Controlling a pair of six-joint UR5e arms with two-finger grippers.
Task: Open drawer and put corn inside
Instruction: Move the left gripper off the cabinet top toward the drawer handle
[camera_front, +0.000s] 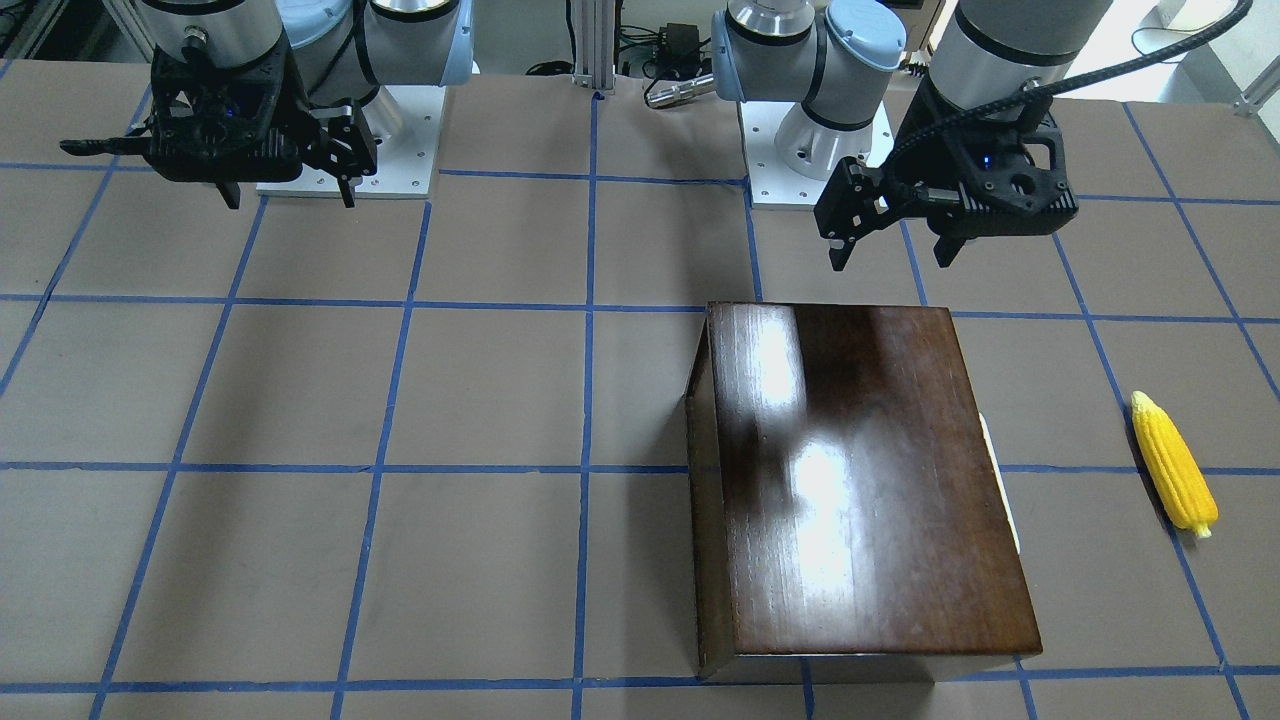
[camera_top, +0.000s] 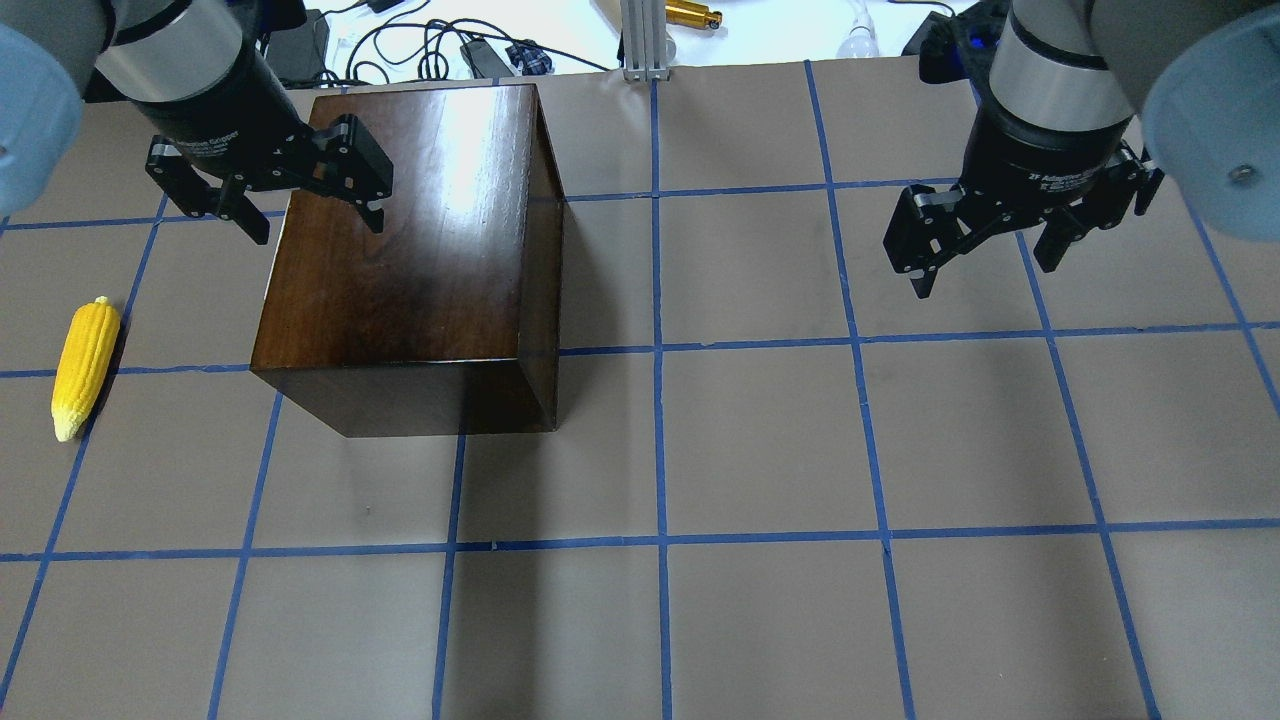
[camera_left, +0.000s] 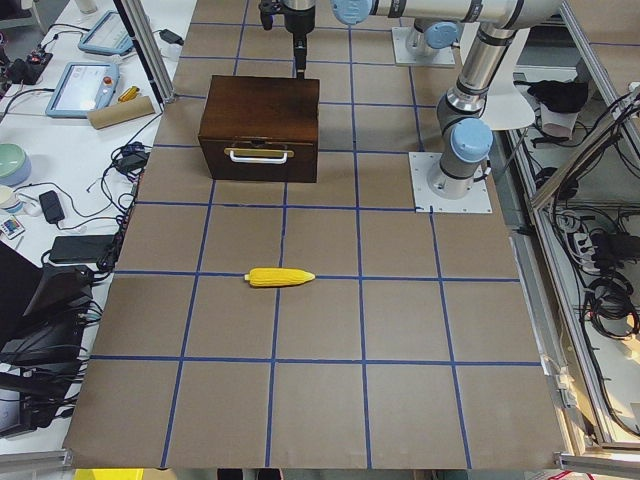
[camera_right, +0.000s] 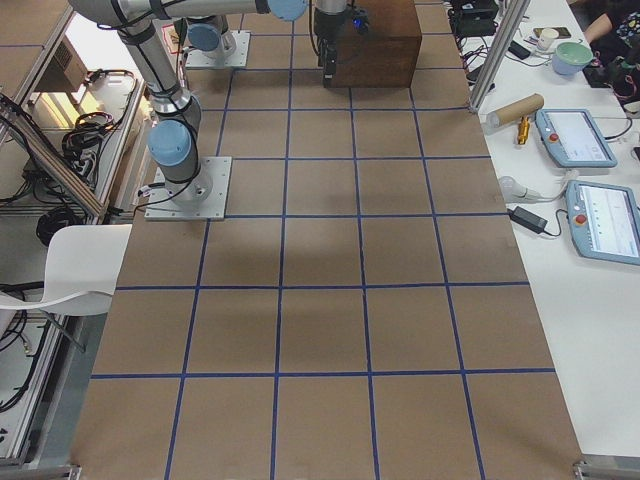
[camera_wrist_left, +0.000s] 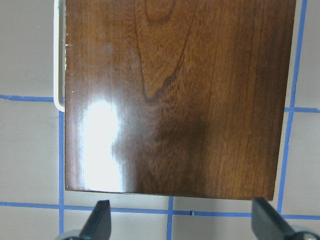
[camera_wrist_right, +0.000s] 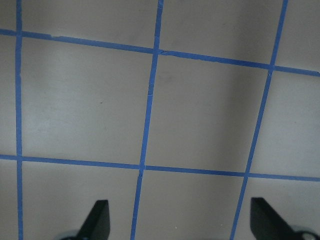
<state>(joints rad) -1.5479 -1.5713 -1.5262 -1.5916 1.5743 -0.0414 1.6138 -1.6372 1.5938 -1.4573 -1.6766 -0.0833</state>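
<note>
The glossy dark-brown box (camera_top: 420, 250) stands on the table, also seen in the front view (camera_front: 860, 480). Its drawer (camera_left: 258, 155) is shut, its metal pull facing the corn's side. The yellow corn (camera_top: 85, 355) lies on the table beside the box, apart from it, and shows in the front view (camera_front: 1172, 463) too. My left gripper (camera_top: 320, 230) is open and empty, hovering above the box's near top edge; the box top fills the left wrist view (camera_wrist_left: 175, 95). My right gripper (camera_top: 982, 278) is open and empty above bare table, far from the box.
Blue tape lines (camera_top: 655, 350) grid the brown table. Cables and gear (camera_top: 480, 50) lie beyond the far edge. A side bench with tablets (camera_right: 575, 135) and a cardboard tube (camera_right: 515, 108) runs along the operators' side.
</note>
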